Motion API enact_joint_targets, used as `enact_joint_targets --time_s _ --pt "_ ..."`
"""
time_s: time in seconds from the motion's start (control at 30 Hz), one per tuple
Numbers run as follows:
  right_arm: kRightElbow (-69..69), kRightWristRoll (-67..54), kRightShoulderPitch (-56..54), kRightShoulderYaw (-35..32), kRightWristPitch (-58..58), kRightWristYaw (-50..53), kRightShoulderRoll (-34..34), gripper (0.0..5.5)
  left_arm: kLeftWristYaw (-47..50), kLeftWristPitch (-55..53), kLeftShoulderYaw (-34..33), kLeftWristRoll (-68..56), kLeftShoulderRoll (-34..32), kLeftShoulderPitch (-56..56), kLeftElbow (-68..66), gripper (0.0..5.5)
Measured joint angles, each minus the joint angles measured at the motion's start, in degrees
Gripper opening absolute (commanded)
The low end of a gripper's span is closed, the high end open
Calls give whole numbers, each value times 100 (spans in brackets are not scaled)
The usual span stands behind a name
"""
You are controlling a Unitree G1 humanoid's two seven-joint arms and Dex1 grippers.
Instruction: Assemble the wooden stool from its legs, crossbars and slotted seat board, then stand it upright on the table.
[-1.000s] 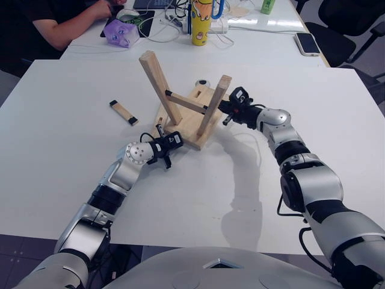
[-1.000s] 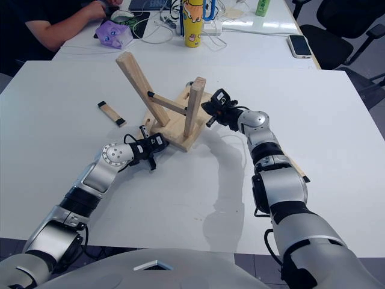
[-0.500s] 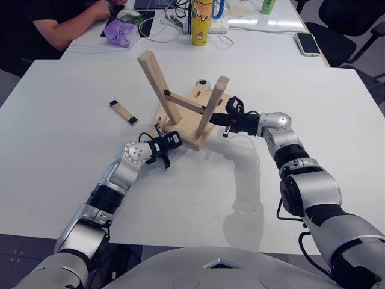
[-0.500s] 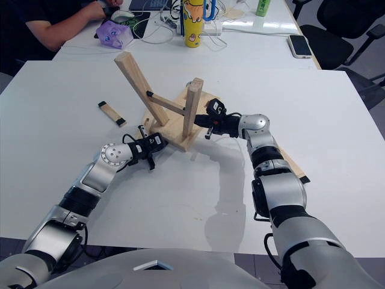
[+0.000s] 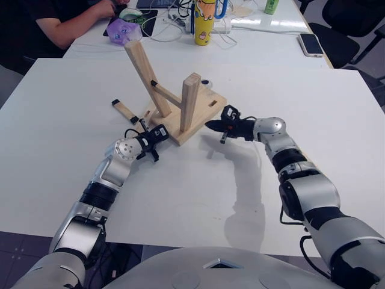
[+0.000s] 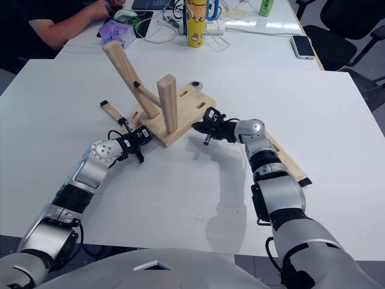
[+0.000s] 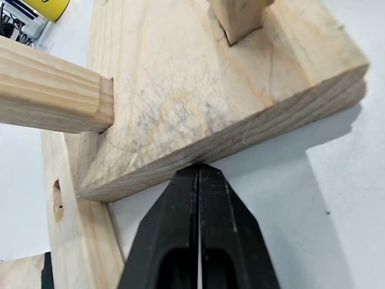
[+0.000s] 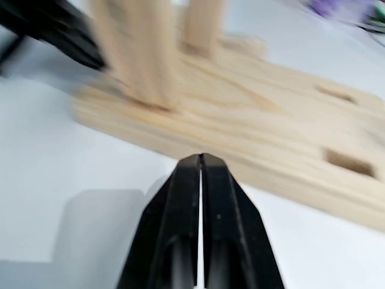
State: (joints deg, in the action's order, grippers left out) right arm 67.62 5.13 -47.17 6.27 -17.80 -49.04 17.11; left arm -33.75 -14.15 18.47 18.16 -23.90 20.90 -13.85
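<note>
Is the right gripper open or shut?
Shut: the right gripper has its fingers pressed together, nothing between them, near the seat board.

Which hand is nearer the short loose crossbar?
Left. The left hand is at the seat board's edge beside the short crossbar; the right hand is off the board's opposite side.

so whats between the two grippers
The near corner of the pale wooden slotted seat board, with a square upright wooden leg on it; both eye views show this.
</note>
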Motion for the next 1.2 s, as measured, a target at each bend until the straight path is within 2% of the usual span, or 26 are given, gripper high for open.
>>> enact_joint_targets --time_s 0.23,0.37,0.53,0.93,1.2 --pt "351 336 -548 32 -218 1126 -56 0 0 -63 24 7 15 -1 44 1" --pt "617 859 -709 362 -7 1853 -176 0 1 -85 55 8 35 -1 66 1" --pt "791 1045 -854 425 263 2240 -302 0 3 -145 52 3 93 -1 91 1" --pt "944 1127 -891 304 524 2476 -368 0 -3 -206 65 -6 234 -82 228 1" --pt "939 790 -683 -27 183 1847 -763 0 -33 -207 109 -15 247 -118 305 1"
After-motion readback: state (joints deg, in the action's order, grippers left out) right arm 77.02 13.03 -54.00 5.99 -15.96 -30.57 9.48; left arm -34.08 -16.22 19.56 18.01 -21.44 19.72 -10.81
